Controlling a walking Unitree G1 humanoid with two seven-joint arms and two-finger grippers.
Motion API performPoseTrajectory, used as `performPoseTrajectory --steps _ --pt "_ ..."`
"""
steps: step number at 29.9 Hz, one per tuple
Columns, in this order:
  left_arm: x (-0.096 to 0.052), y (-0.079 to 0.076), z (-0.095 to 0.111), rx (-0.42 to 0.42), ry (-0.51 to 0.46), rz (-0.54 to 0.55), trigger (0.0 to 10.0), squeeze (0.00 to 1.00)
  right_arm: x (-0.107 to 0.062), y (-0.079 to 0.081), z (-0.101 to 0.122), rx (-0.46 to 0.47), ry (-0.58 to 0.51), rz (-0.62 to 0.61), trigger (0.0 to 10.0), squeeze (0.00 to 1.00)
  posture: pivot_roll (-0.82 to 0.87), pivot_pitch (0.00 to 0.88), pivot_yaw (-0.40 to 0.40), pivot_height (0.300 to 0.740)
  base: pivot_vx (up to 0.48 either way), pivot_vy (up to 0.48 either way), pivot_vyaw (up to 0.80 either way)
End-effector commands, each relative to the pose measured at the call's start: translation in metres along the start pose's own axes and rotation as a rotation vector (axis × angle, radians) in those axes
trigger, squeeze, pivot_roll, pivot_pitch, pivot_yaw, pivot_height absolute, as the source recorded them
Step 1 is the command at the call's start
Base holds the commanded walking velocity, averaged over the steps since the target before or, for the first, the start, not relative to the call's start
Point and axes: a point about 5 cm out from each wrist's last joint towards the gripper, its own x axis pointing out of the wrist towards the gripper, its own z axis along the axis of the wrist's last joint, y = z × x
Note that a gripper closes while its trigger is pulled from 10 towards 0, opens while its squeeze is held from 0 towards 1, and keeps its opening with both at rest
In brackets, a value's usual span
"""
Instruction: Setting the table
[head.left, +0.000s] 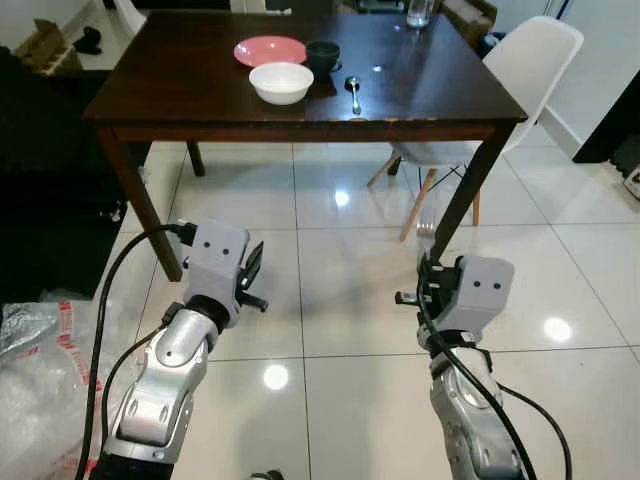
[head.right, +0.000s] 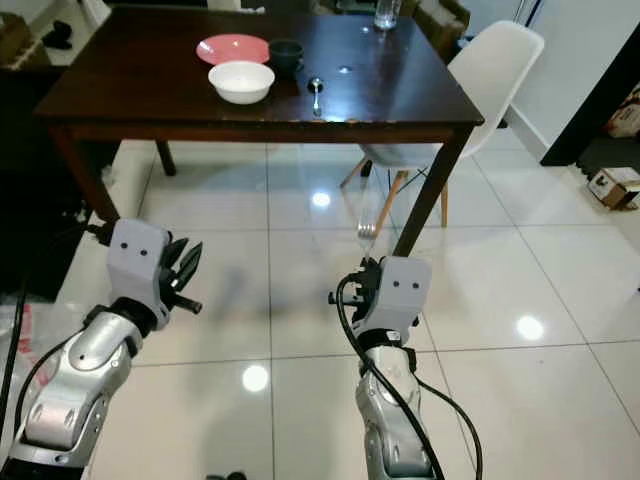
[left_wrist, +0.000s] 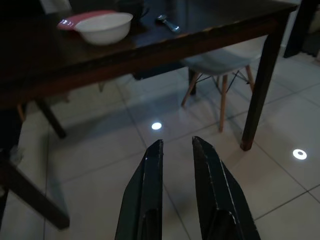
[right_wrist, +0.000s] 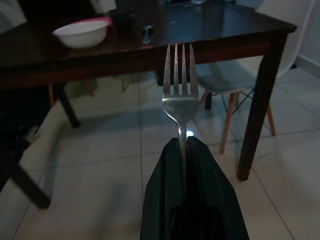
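Observation:
A dark wooden table (head.left: 200, 85) stands ahead of me with a white bowl (head.left: 281, 82), a pink plate (head.left: 270, 50), a dark cup (head.left: 322, 54) and a spoon (head.left: 353, 90) on it. My right gripper (right_wrist: 186, 145) is shut on a silver fork (right_wrist: 180, 92), tines pointing up toward the table's near edge. The fork (head.left: 426, 235) shows above my right wrist, well short of the table. My left gripper (left_wrist: 176, 147) is held over the tiled floor, fingers slightly apart and holding nothing.
A white chair (head.left: 520, 70) with wooden legs is tucked at the table's right side. A glass (head.left: 419, 12) stands at the table's far edge. A crinkled plastic bag (head.left: 40, 370) lies on the floor at my left. Glossy tiles stretch between me and the table.

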Motion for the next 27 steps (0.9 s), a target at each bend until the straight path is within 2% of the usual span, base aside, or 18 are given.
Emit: performPoseTrajectory --steps 1,27 --pt "-0.001 -0.005 -0.003 -0.001 0.010 -0.013 10.0 0.00 -0.003 -0.004 -0.003 -0.005 0.012 -0.016 10.0 0.00 -0.02 0.064 0.060 0.740 0.480 0.000 0.00" --pt "0.007 -0.017 0.001 -0.015 -0.009 -0.052 10.0 0.00 -0.001 -0.009 -0.004 -0.016 0.010 -0.040 10.0 0.00 -0.03 0.060 0.070 0.740 0.480 0.000 0.00"
